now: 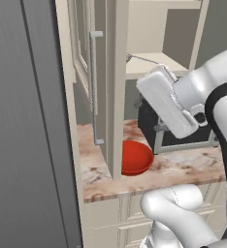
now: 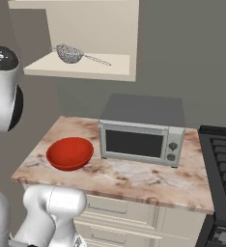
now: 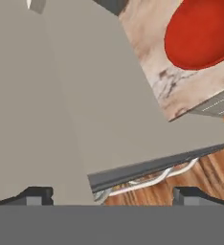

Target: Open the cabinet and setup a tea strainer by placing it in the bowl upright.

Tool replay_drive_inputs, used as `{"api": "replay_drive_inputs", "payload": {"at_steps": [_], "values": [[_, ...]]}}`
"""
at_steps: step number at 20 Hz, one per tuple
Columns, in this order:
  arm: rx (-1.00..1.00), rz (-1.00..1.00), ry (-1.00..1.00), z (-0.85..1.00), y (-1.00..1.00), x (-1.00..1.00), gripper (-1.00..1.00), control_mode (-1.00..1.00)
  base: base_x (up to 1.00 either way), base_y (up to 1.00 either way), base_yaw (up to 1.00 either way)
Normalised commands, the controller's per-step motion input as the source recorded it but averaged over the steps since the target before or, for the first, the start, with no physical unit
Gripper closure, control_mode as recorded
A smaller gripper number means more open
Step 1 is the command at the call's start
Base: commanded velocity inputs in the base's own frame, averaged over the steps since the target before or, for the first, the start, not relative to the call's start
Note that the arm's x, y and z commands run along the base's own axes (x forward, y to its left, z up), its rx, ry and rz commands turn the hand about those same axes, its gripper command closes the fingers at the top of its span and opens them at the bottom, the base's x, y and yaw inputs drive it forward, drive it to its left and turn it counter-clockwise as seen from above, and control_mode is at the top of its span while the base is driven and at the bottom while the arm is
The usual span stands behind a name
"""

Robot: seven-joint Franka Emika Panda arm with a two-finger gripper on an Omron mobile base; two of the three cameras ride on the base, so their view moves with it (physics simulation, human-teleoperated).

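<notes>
Marbled worktop [image 2: 134,178] runs under an open cabinet [image 2: 86,67], whose door [image 1: 89,72] stands swung out toward the left base camera, its grey bar handle [image 1: 94,87] upright. On the cabinet shelf lies the strainer [image 2: 69,53], near the shelf's left end, its mesh cup tipped and its thin wire handle reaching right along the shelf toward the middle. Below it, well apart, the red bowl [image 2: 70,153] sits near the worktop's left front corner, just beside the microwave [image 2: 140,135], which stands toward the back at the middle. A dark stove [image 2: 221,159] meets the worktop's right edge.

From the hand camera the gripper [image 3: 111,196] shows two dark fingertips [image 3: 35,195] set wide apart with nothing between them; beyond them is a flat cream panel, and the bowl [image 3: 202,33] lies far off on the worktop.
</notes>
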Motion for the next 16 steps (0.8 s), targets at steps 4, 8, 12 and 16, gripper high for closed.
{"api": "replay_drive_inputs", "payload": {"at_steps": [4,8,12,16], "values": [[-0.3,0.21,-0.13,-0.72,-0.93,0.47,-1.0,-1.0,0.0,0.0,0.0],[-0.36,0.3,-0.19,-0.53,-0.9,0.31,-1.0,-1.0,0.0,0.0,0.0],[-0.59,0.3,-0.1,-0.41,-0.35,0.19,-1.0,-1.0,0.0,0.0,0.0],[-0.72,0.25,-0.1,-0.33,0.0,0.09,-1.0,-1.0,0.0,0.0,0.0]]}}
